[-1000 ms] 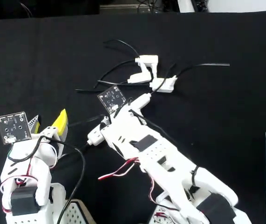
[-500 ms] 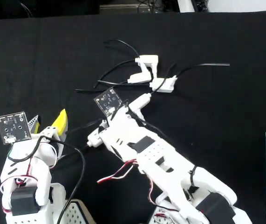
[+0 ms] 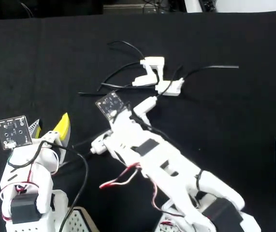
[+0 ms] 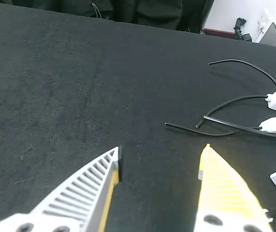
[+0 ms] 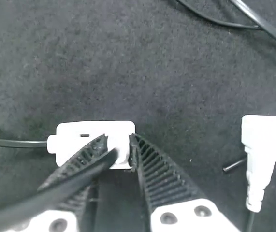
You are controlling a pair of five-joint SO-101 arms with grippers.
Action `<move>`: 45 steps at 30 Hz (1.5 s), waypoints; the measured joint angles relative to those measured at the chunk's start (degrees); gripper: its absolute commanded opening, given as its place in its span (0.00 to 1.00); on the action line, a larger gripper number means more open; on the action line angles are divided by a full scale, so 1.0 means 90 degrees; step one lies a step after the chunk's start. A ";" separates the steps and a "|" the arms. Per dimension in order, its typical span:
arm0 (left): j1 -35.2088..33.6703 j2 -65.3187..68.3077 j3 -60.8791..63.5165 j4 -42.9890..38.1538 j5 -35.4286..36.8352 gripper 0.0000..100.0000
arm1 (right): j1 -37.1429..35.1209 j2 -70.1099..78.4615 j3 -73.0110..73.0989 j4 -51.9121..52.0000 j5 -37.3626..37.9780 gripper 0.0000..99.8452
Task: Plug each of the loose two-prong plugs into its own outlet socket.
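right tool (image 3: pixel 140 110) sits mid-tabletop (image 3: pixel 41 53) in the high view, pinching a white plug (image 3: pixel 146 104) that is just short of the tangle of white connectors (image 3: pixel 170 87) and black cords (image 3: pixel 121 68). left tool (image 3: pixel 50 126) hangs over the near left of the tabletop, its yellow finger (image 3: pixel 63 125) and grey finger (image 3: pixel 35 127) held apart. left wrist view: left tool (image 4: pixel 161 151) is spread wide with bare tabletop between the tips, and the black cords (image 4: pixel 234 126) lie well beyond it. right wrist view: right tool (image 5: pixel 121 145) is clamped on the white plug (image 5: pixel 89 135), which is held just above the tabletop with its cord (image 5: pixel 12 142) running off one end. a second white connector (image 5: pixel 263 140) lies apart from it, with a short black stub (image 5: pixel 234 166) just beside that one.
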 measured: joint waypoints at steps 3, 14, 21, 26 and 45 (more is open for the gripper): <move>0.0000 0.0000 0.0000 0.0000 0.0000 0.27 | 0.0000 0.0469 -0.0391 0.0244 0.0000 0.01; -0.0010 0.0000 0.0000 0.0000 0.0000 0.27 | -0.0010 0.1582 -0.1563 0.0996 0.0039 0.01; -0.0010 0.0000 0.0000 0.0000 0.0000 0.27 | 0.0664 0.1172 -0.1573 0.0957 0.0176 0.02; -0.0010 0.0020 0.0068 0.0000 0.0000 0.27 | 0.1377 0.1026 -0.1573 0.0186 -0.0391 0.03; -0.0010 0.0000 0.0068 0.0000 0.0000 0.27 | 0.1485 -0.0479 -0.1573 0.0899 -0.0977 0.15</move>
